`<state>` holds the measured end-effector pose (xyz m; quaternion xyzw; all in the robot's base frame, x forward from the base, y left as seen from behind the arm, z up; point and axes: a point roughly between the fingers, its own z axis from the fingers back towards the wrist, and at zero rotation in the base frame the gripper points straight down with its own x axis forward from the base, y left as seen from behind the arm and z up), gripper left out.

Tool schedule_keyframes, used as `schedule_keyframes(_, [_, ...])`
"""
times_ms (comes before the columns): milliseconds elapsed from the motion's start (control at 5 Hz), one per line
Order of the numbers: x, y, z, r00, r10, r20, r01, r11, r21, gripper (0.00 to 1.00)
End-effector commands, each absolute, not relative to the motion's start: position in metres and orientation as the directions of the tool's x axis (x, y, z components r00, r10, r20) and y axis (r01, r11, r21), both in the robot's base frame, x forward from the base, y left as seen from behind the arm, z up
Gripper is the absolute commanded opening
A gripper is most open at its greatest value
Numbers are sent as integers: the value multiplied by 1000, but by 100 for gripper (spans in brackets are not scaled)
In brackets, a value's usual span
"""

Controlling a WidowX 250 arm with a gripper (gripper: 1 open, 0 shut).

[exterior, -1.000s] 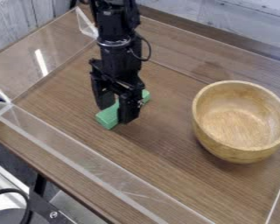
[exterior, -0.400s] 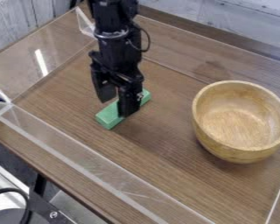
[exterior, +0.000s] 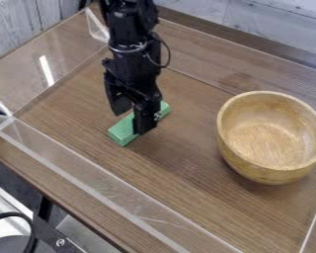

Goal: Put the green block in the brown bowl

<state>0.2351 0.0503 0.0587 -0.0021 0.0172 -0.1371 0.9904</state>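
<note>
In the single camera view, a dark wood-grain table (exterior: 188,188) filled most of the picture, with a clear plastic wall (exterior: 68,163) running along its near and left edges. A black robot arm (exterior: 127,25) came down from the top of the picture, left of centre, and its gripper (exterior: 134,111) pointed straight down at the table. The two black fingers (exterior: 146,116) stood apart, spread wide, and held nothing. The green block (exterior: 125,129) lay flat on the table right under the gripper, its long side running from lower left to upper right. The fingers covered the block's upper right part, so only its lower left end and a sliver of green beside the right finger showed clearly. The fingertips were low, at about the block's level, one on each side of its width; whether they touched it could not be told. The brown bowl (exterior: 272,135) sat upright on the table to the right, well apart from the block and the gripper. It was round, thick-walled, of light wood with visible grain, and its inside was bare. Pale wooden boards (exterior: 29,25) showed beyond the table at the upper left.
</note>
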Motion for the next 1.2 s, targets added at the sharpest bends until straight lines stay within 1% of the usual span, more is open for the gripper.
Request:
schedule_keyframes(0, [246,49,61,953,-303,11,302,952,55,100])
schedule_keyframes(200, [246,44,57,960,-281,-4,281,958,64,100])
schedule_keyframes(400, [244,49,52,962,-273,-15,274,959,71,0])
schedule_keyframes(600, [241,52,50,965,-263,-21,264,961,82,0])
schedule_keyframes(1000, [249,53,69,988,-148,44,143,984,102,0])
